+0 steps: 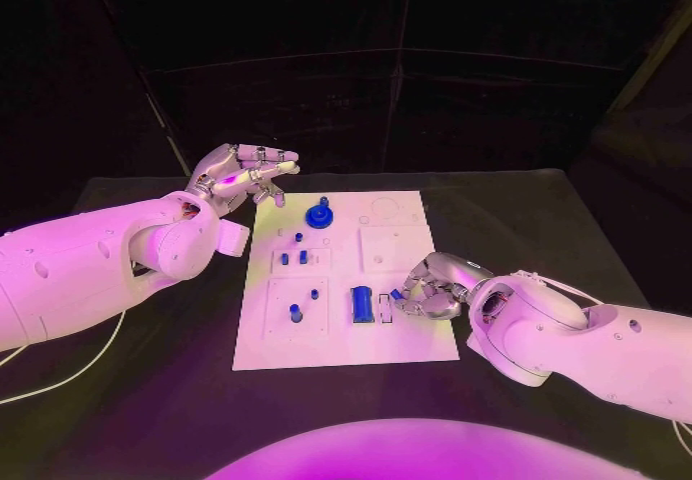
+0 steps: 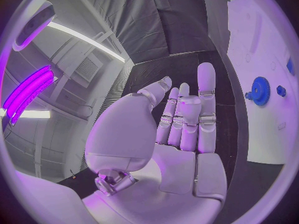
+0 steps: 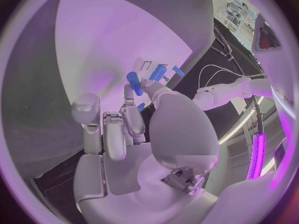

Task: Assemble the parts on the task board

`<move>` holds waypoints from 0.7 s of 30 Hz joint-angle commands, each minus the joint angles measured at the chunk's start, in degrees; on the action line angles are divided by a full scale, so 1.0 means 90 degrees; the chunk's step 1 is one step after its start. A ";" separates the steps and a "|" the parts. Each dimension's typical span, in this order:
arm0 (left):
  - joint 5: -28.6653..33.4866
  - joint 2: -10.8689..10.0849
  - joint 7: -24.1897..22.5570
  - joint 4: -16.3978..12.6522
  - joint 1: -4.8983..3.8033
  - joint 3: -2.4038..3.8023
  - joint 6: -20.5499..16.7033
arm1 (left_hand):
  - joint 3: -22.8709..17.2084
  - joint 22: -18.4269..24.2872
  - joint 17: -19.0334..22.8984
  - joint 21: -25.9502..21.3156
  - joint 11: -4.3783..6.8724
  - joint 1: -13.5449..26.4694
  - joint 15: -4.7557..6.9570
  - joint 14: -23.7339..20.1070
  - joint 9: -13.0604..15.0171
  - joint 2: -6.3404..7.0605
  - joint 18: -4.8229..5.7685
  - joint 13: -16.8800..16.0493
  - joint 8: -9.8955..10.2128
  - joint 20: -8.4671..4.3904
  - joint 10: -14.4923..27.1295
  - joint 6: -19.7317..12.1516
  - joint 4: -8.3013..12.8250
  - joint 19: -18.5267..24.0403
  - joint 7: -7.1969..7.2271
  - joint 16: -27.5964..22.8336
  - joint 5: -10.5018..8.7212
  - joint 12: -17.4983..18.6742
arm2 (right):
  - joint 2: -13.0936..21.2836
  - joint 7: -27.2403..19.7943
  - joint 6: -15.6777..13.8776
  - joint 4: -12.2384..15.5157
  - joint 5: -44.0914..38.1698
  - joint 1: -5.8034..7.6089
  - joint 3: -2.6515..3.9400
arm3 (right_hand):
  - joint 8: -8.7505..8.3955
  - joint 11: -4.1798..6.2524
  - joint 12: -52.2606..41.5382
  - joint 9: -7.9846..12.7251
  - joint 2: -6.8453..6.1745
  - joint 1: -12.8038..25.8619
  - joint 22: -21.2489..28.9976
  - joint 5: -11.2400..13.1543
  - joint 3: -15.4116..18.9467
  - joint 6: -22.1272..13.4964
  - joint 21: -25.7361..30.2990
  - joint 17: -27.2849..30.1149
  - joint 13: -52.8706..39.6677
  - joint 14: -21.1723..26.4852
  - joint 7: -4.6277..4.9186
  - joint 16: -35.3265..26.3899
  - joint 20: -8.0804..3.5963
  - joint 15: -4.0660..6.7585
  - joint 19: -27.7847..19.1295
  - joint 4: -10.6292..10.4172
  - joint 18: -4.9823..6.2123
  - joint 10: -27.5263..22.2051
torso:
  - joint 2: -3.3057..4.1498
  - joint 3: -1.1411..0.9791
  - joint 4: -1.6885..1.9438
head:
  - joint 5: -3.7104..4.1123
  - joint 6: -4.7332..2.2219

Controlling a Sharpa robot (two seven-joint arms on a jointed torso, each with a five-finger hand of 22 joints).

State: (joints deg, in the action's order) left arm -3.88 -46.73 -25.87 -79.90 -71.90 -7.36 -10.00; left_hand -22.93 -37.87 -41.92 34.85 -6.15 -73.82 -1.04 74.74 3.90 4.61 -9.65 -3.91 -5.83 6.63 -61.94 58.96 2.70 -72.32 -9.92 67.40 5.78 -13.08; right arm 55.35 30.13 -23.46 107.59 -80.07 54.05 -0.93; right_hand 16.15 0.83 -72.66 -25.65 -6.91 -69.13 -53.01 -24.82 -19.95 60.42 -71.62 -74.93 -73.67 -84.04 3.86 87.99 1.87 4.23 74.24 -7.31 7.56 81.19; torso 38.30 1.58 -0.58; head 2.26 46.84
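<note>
Head view puts the left hand point(image 1: 245, 175) spread and empty over the counter point(image 1: 144, 400), beside the task board's point(image 1: 411, 345) far-left corner. At the board's near right, the right hand point(image 1: 430, 290) pinches a small blue part point(image 1: 397, 295), which could slip or jam if tilted. Right wrist view shows that part point(image 3: 142, 106) visible at the fingertips.

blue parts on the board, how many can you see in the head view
8, maybe more hidden under the right hand: gear far centre; five small pegs on the task board's left side; a long block near centre; a small piece at the right hand's fingertips.
</note>
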 commanded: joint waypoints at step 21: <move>0.0025 0.0000 -0.0028 -0.0033 -0.0010 0.0004 0.0133 | 0.0044 0.0009 0.0014 -0.0043 0.0011 0.0002 -0.0001 -0.0063 -0.0003 -0.0064 -0.0090 -0.0009 -0.0027 -0.0001 0.0044 -0.0036 0.0012 0.0001 -0.0017 -0.0022 -0.0021 -0.0028 | -0.0431 0.0284 0.0035 -0.0270 0.0672 0.0008 0.0001 | 0.0058 0.0056 -0.0043 -0.0137 0.0044 0.0346 -0.0017 -0.0494 0.0554 0.0207 -0.0005 -0.1288 -0.0029 -0.0582 -0.0102 0.0041 -0.0040 0.0072 0.0073 -0.0202 -0.0108 0.0078 | -0.0004 -0.0008 -0.0015 | -0.0029 0.0034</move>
State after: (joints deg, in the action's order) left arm -3.88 -46.75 -25.86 -80.06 -71.90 -7.36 -9.68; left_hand -22.77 -37.85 -41.84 34.85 -6.15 -73.82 -1.03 74.74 3.90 4.61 -9.65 -3.91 -5.83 6.63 -61.94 58.96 2.86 -72.32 -9.92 67.40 5.78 -13.08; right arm 51.54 32.33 -22.73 105.12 -74.59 54.05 -0.94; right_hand 16.65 1.23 -73.17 -26.93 -6.55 -66.41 -53.17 -29.00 -15.30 61.85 -71.62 -74.92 -74.08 -84.05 2.93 87.99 1.53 4.63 74.57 -9.14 7.57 81.59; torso 38.30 1.52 -0.73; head 2.03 47.20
